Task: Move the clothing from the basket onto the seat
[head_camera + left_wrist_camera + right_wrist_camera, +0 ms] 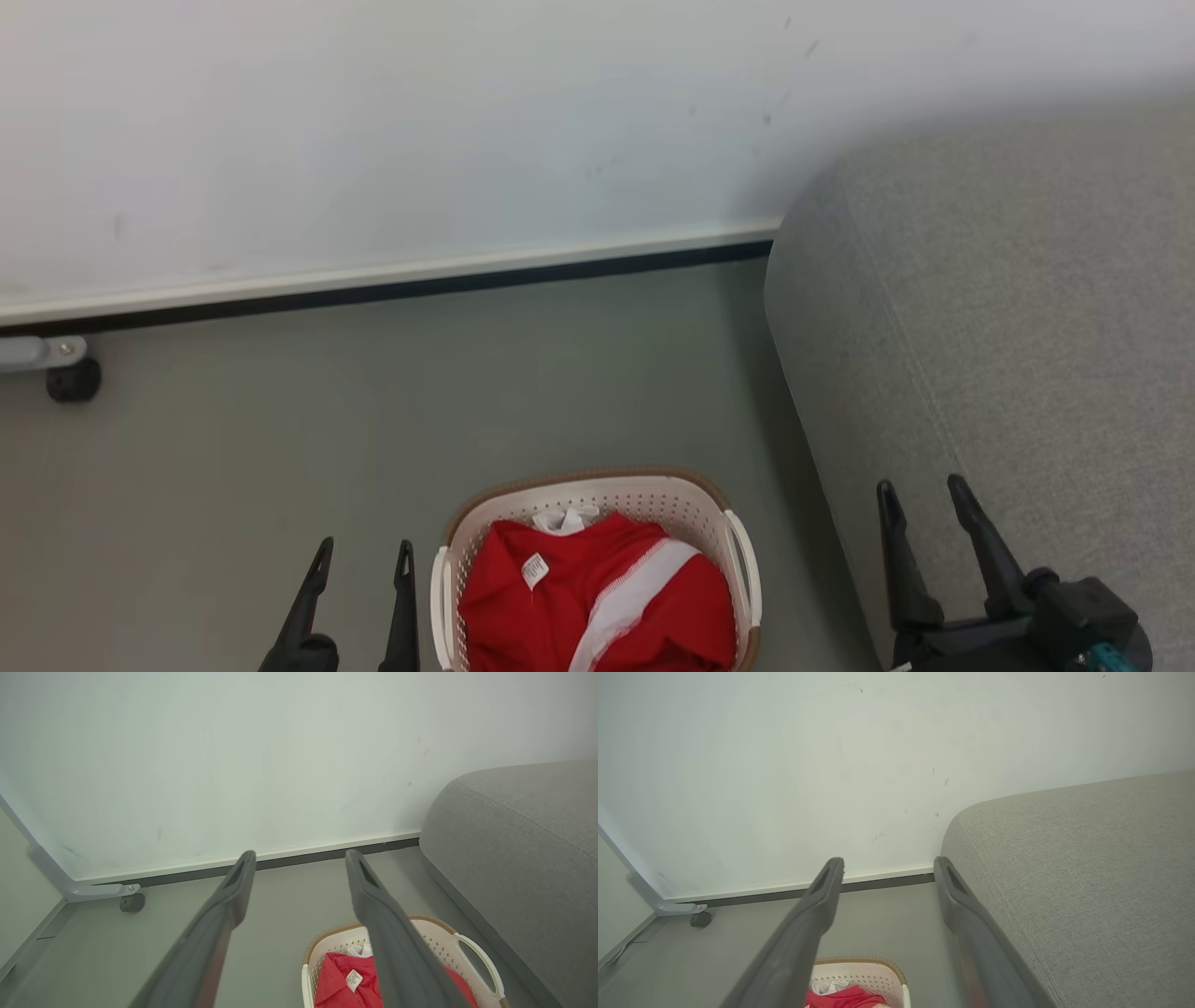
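Red cloth is seen heaped in the basket: the clothing point(597, 597) is bundled inside the cream perforated basket point(653, 493), a broad white stripe point(635, 586) is laid diagonally across the top fold, and a small white label point(534, 569) is turned up near the collar. The basket is set on the grey floor point(280, 448) at the bottom middle of the head view, its brown rim band and a white side handle point(744, 560) turned toward the seat. The seat point(1008, 327), grey woven fabric with a rounded, bulky arm, is found just beside the basket on the robot's right. All the red that is shown is lying in the basket. The left gripper point(365, 543) is held just left of the basket, apart from its rim, its two dark fingers spread wide and empty. The right gripper point(920, 483) is held in front of the seat's arm, jaws likewise parted and empty; whether the fabric is touched cannot be told. From the left wrist the basket and the label are glimpsed beside the right-hand finger; from the right wrist the basket's far rim is caught low between the fingers. Behind it all a pale wall point(467, 121) is met by a white skirting point(420, 271) with a dark strip, and a black caster point(73, 381) is parked at the far left.
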{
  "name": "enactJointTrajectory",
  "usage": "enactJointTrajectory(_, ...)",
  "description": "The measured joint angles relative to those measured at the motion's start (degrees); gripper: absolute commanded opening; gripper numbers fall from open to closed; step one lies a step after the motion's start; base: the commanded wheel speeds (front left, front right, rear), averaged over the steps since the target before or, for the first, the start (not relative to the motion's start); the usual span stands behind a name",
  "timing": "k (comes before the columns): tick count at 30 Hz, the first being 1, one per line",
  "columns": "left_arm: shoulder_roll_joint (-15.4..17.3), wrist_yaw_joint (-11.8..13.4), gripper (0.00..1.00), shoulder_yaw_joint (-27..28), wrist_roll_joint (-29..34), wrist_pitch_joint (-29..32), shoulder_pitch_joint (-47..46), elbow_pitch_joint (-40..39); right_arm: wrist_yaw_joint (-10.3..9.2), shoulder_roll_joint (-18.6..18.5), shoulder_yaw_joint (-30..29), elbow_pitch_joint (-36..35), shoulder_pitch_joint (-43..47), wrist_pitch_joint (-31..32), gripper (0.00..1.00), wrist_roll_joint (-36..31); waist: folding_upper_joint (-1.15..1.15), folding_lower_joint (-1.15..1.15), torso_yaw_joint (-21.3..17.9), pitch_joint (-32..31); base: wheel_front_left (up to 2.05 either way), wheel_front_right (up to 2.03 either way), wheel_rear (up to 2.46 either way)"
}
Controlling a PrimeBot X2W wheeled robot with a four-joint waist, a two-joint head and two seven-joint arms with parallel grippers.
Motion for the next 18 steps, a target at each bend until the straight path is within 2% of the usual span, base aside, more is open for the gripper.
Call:
enactJointTrajectory(10,-0.3,-1.7,1.00,-3.6,1.8,-0.1,-7.2,6.0,0.52,-0.3,-1.4,-2.5,-5.1,-0.2,1.00,0.0,0.00,0.00,-2.0,7.1,0.00,0.00,0.00)
enactJointTrajectory(18,-0.5,-3.0,1.00,-6.5,4.4,2.0,-12.8,12.4,1.08,-0.3,-2.3,-3.9,-8.9,-0.4,1.00,0.0,0.00,0.01,-4.2,12.9,0.00,0.00,0.00)
